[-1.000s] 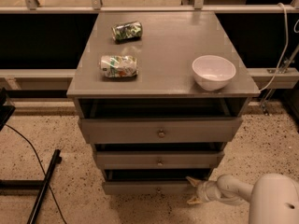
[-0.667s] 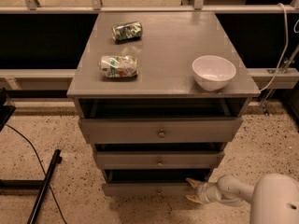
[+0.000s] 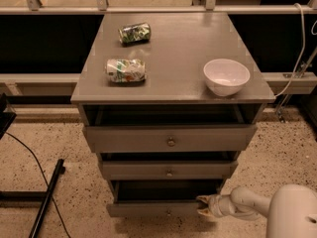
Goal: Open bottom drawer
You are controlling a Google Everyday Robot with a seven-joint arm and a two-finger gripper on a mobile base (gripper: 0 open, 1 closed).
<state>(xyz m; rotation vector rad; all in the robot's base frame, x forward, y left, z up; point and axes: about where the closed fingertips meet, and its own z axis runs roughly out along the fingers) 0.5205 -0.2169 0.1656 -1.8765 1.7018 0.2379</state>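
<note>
The grey cabinet (image 3: pixel 173 90) has three drawers, all slightly pulled out. The bottom drawer (image 3: pixel 153 209) is the lowest, slim grey front with a tiny round knob (image 3: pixel 168 212) at its centre; a dark gap shows above it. My gripper (image 3: pixel 202 206) comes in from the lower right on a white arm (image 3: pixel 247 202) and sits at the right end of the bottom drawer's front, touching or very close to it. The middle drawer (image 3: pixel 168 170) and the top drawer (image 3: pixel 171 139) are above it.
On the cabinet top lie two crushed cans (image 3: pixel 126 70) (image 3: pixel 134 32) and a white bowl (image 3: pixel 226 76). A black pole (image 3: pixel 47 197) and a cable lie on the speckled floor at left. A railing and a white cable (image 3: pixel 299 43) are behind.
The bottom drawer's front has come a little towards the camera, and my gripper has moved with it, slightly down and left in the view.
</note>
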